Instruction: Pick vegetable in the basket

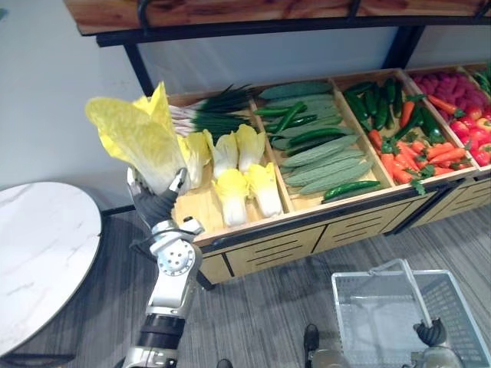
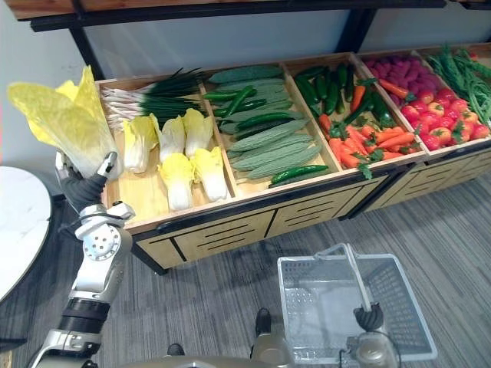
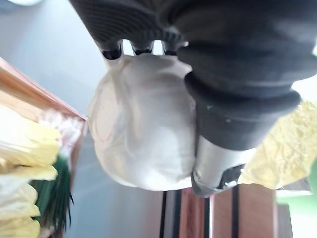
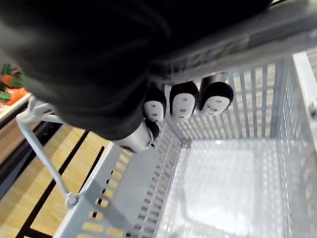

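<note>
My left hand (image 1: 157, 201) is shut on a napa cabbage (image 1: 138, 138), holding it upright in the air just left of the stall's left end; its yellow leaves fan out above the hand. In the left wrist view the cabbage's white base (image 3: 143, 134) is clasped between the fingers and the thumb (image 3: 218, 158). My right hand (image 2: 370, 317) is shut on the handle of a grey plastic basket (image 2: 307, 322) that hangs low in front of the stall. The basket's inside (image 4: 233, 188) holds nothing.
The wooden stall (image 1: 307, 230) has compartments of more cabbages (image 1: 245, 180), spring onions, cucumbers (image 1: 322, 149), carrots and peppers (image 1: 414, 146), and red vegetables (image 1: 468, 115). A dark shelf (image 1: 253, 23) overhangs it. A round white table (image 1: 38, 253) stands at the left.
</note>
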Controlling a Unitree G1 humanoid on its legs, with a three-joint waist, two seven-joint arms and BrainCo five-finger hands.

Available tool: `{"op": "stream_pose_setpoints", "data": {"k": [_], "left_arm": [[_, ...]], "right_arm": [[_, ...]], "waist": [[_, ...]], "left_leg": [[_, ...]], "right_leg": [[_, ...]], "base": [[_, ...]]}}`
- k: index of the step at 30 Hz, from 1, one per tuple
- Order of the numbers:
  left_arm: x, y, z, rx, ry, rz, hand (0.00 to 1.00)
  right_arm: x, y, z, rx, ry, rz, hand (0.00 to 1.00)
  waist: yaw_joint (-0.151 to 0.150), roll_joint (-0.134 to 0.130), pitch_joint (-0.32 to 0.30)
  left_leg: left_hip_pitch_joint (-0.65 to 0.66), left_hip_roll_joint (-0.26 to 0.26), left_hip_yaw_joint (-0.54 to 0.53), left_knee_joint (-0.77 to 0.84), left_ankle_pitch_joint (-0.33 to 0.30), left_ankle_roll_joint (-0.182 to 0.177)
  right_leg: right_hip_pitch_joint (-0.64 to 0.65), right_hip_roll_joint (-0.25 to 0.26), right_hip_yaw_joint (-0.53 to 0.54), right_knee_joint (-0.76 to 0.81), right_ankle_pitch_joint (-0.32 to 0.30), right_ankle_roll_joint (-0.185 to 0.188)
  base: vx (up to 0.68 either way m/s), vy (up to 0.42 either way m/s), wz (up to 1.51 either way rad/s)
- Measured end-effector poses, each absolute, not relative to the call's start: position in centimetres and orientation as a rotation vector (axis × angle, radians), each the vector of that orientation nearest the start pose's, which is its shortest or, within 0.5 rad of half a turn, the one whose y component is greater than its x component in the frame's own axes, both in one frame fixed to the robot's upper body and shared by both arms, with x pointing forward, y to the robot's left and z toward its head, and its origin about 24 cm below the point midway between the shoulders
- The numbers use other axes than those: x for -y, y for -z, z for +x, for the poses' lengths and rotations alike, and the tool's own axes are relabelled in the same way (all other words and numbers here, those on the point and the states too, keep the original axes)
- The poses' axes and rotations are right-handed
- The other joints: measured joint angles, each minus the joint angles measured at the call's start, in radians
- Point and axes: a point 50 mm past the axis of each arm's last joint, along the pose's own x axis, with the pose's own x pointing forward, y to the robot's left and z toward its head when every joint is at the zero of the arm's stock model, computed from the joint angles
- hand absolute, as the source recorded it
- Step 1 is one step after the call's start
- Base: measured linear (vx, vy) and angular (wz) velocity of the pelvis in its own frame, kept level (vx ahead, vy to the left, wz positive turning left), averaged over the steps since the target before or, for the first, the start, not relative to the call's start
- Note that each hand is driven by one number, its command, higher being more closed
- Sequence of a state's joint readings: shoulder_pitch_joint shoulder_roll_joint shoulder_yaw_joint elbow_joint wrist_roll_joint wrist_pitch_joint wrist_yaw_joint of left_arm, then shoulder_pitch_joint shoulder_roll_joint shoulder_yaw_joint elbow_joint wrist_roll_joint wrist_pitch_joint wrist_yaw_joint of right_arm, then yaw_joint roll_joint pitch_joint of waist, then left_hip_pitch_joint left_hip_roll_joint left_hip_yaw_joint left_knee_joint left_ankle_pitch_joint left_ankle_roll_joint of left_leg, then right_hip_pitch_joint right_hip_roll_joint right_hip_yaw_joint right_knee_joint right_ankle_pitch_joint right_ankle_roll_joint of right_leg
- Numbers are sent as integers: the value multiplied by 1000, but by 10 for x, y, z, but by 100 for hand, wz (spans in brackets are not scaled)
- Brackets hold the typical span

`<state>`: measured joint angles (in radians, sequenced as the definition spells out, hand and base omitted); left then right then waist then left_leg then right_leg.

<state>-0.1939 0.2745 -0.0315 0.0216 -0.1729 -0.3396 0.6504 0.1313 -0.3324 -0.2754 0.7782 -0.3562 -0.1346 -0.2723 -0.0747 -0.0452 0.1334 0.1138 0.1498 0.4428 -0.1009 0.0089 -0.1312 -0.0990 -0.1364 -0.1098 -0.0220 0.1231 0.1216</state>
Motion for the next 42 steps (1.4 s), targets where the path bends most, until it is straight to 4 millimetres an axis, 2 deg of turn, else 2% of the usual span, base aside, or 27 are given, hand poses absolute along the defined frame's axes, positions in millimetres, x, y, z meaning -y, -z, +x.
{"op": "stream_pose_setpoints", "data": {"k": [4, 7, 11, 19, 21, 29, 32, 35, 42], "left_arm": [[-193, -127, 274, 536, -363, 28, 100], [-177, -127, 274, 542, -202, 112, 100], [-158, -124, 272, 537, 12, 233, 100], [-113, -96, 256, 447, 433, 370, 100], [-96, -87, 249, 425, 560, 385, 100], [-59, -86, 237, 454, 877, 462, 100], [-49, -77, 227, 431, 972, 468, 100], [-41, -73, 221, 422, 1044, 484, 100], [-42, -39, 217, 282, 1124, 550, 100]], "right_arm": [[330, 55, 156, -570, 372, -809, 100], [326, 32, 176, -448, 243, -892, 100], [311, 9, 201, -316, 37, -993, 100], [297, -7, 217, -235, -157, -1097, 100], [294, -19, 221, -185, -189, -1133, 100], [260, -46, 232, 14, -335, -1179, 100], [260, -52, 232, 43, -351, -1200, 100], [262, -57, 233, 54, -371, -1225, 100], [260, -62, 236, 64, -438, -1278, 100]], "waist": [[-5, -1, -31], [-9, -4, -39], [-32, -3, -41], [-61, 8, -48], [-68, 19, -55], [-107, 38, -68], [-114, 55, -78], [-117, 57, -79], [-147, 71, -88]], "left_leg": [[39, 0, 70, 0, -19, 0], [67, 0, 118, 6, -34, -6], [98, -1, 165, 6, -51, -11], [146, -12, 254, 6, -76, -19], [153, -15, 285, 13, -89, -20], [135, 15, 344, 111, -152, -34], [135, 20, 360, 122, -157, -38], [134, 20, 377, 128, -159, -40], [134, 17, 421, 141, -165, -44]], "right_leg": [[-1, 18, 68, -5, 13, 5], [-1, 30, 116, -5, 16, 8], [-1, 43, 163, -5, 18, 11], [-3, 54, 238, -5, 21, 15], [-9, 56, 257, -5, 21, 16], [-32, 67, 284, 10, 20, 14], [-42, 72, 289, 13, 17, 10], [-57, 75, 299, 29, 14, 5], [-99, 85, 326, 77, -10, -9]], "base": [[64, 16, -47], [63, 6, -43], [21, -11, -33], [-6, -7, -33], [-7, -4, -32], [-6, -22, -19], [-9, -23, -11], [-32, -21, -13], [-60, -17, -15]]}}
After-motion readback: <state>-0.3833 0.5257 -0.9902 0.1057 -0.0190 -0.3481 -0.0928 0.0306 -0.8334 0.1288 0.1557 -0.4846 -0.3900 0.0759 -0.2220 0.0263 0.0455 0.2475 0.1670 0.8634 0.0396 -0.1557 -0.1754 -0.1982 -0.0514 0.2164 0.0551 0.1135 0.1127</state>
